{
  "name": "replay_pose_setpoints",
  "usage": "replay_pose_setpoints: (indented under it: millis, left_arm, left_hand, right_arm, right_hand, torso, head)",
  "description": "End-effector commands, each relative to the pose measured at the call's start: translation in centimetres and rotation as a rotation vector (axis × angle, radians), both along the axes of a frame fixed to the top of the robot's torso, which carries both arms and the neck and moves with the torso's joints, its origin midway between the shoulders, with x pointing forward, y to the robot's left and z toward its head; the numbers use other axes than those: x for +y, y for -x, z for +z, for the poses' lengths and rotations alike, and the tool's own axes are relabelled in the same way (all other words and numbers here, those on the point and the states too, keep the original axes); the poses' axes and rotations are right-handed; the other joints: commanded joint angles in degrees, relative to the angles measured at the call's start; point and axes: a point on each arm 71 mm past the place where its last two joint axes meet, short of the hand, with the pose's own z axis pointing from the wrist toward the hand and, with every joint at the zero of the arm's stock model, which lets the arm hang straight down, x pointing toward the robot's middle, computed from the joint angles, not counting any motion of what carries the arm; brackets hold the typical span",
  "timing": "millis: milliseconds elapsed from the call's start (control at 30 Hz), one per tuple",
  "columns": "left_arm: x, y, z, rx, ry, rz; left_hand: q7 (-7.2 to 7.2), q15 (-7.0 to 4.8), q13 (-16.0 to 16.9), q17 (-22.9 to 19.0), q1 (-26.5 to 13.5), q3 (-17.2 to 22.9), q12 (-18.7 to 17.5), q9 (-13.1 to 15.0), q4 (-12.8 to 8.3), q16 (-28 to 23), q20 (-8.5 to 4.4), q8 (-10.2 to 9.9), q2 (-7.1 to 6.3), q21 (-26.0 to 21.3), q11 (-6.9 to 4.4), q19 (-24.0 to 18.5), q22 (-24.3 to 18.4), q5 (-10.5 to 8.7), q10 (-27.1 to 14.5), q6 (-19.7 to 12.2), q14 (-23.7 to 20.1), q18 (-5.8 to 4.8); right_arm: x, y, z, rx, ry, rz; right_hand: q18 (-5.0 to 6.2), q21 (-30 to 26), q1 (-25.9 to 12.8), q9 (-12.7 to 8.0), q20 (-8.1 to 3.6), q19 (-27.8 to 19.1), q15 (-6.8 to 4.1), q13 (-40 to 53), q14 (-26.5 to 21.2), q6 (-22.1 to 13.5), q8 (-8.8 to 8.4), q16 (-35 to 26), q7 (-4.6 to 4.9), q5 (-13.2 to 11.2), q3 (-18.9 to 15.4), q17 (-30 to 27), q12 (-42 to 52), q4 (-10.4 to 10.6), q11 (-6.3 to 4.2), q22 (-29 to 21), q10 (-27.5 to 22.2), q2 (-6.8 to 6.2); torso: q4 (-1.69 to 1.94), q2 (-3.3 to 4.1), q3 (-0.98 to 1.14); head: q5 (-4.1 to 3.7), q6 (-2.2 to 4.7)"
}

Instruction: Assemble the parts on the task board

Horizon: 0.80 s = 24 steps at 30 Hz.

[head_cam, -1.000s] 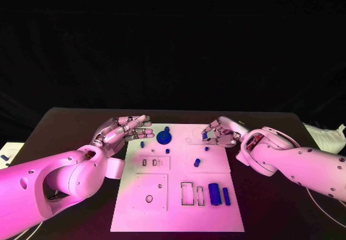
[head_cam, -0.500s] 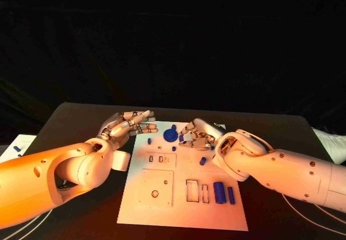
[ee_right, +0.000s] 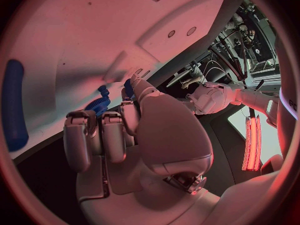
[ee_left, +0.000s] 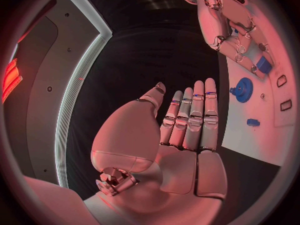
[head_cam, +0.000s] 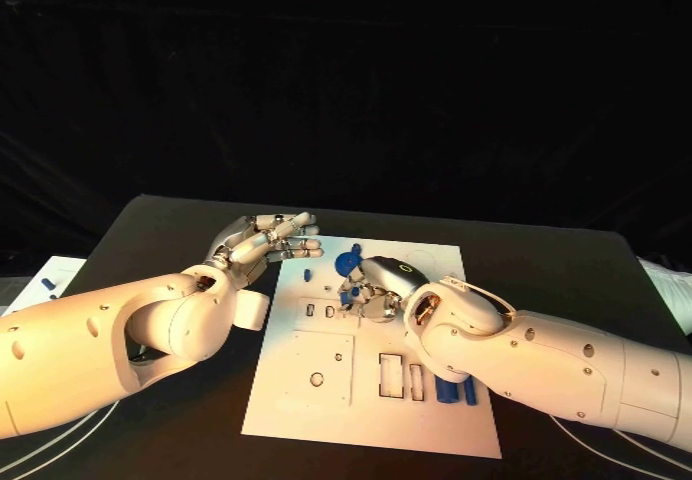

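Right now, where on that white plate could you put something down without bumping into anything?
The near left corner of the task board looks bare, below the square panel with a hole. The far end is crowded: the blue gear, the right hand over small blue pieces, and the left hand beside the edge.

No legible text at this moment.
We find no lettering, numbers, brand marks or signs that can be read on the task board, on the blue parts, or on either arm; the board's dark outlines are slot shapes, not characters.
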Motion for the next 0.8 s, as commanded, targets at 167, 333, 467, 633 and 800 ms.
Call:
replay_pose_setpoints:
  millis: [167, 333, 467, 633, 800]
  left_arm:
    - [-0.26, -0.02, 0.05, 0.004, 0.014, -0.025]
    - [-0.27, -0.03, 0.03, 0.006, 0.014, -0.026]
    - [-0.28, -0.03, 0.02, 0.007, 0.014, -0.027]
    - [-0.30, -0.02, 0.02, 0.007, 0.015, -0.029]
    - [-0.30, -0.02, 0.01, 0.008, 0.015, -0.030]
  left_hand:
    - [0.21, 0.15, 0.0, 0.1, 0.0, 0.4, -0.1, 0.0, -0.2, -0.3, 0.32, -0.3, -0.06, -0.3, 0.11, -0.1, -0.1, 0.12, -0.3, -0.2, 0.2, 0.14]
    - [0.21, 0.15, 0.0, 0.1, 0.0, 0.4, -0.1, 0.0, -0.2, -0.3, 0.32, -0.3, -0.06, -0.3, 0.11, -0.1, -0.1, 0.12, -0.3, -0.2, 0.2, 0.14]
    - [0.21, 0.15, 0.0, 0.1, 0.0, 0.4, -0.1, 0.0, -0.2, -0.3, 0.32, -0.3, -0.06, -0.3, 0.11, -0.1, -0.1, 0.12, -0.3, -0.2, 0.2, 0.14]
    - [0.21, 0.15, 0.0, 0.1, 0.0, 0.4, -0.1, 0.0, -0.2, -0.3, 0.32, -0.3, -0.06, -0.3, 0.11, -0.1, -0.1, 0.12, -0.3, -0.2, 0.2, 0.14]
    - [0.22, 0.15, 0.0, 0.1, 0.0, 0.4, -0.1, -0.1, -0.2, -0.4, 0.31, -0.3, -0.08, -0.3, 0.12, -0.1, -0.1, 0.11, -0.3, -0.2, 0.2, 0.14]
  right_arm:
    - [0.94, 0.59, -0.43, 0.001, 0.086, 0.025]
    - [1.24, 0.74, -0.58, 0.005, 0.095, 0.034]
    - [1.31, 0.76, -0.75, 0.010, 0.103, 0.037]
    - [1.34, 0.76, -0.90, 0.015, 0.115, 0.037]
    - [1.24, 0.66, -1.03, 0.013, 0.129, 0.032]
  right_hand:
    - [-1.14, 0.1, -0.5, 0.6, -0.17, 1.1, -0.04, 0.5, 4.8, 0.3, 0.36, 0.0, -0.29, 0.2, 0.3, 9.7, -0.2, 0.1, -1.80, 9.3, 2.1, 0.12]
    - [-1.13, 0.1, -0.8, 0.6, -0.15, 1.1, -0.02, 0.5, 4.8, 0.4, 0.34, 0.0, -0.28, 0.2, 0.3, 9.7, -0.1, 0.2, -1.78, 9.3, 2.1, -0.01]
    - [-1.13, 0.1, -1.0, 0.7, -0.14, 1.1, -0.01, 0.5, 4.8, 0.4, 0.32, 0.0, -0.28, 0.2, 0.3, 9.7, -0.1, 0.2, -1.77, 9.3, 2.1, -0.09]
    - [-1.13, 0.1, -1.6, 0.7, -0.10, 1.1, 0.03, 0.6, 4.8, 0.3, 0.20, -0.1, -0.23, 0.3, 0.1, 9.6, -0.1, 0.3, -1.74, 9.3, 2.1, -0.43]
    - [-1.12, 0.1, -2.2, 0.7, -0.05, 1.1, 0.07, 0.5, 4.8, 0.1, 0.03, -0.1, -0.16, 0.5, 0.0, 9.6, -0.3, 0.4, -1.68, 9.3, 2.0, -0.92]
  torso:
    - [0.08, 0.04, 0.08]
    - [0.10, 0.03, 0.08]
    - [0.08, 0.04, 0.06]
    - [0.08, 0.03, 0.06]
    - [0.07, 0.02, 0.05]
  head:
    - [0.18, -0.10]
    - [0.26, -0.12]
    - [0.35, -0.15]
    - [0.30, -0.20]
    - [0.16, -0.21]
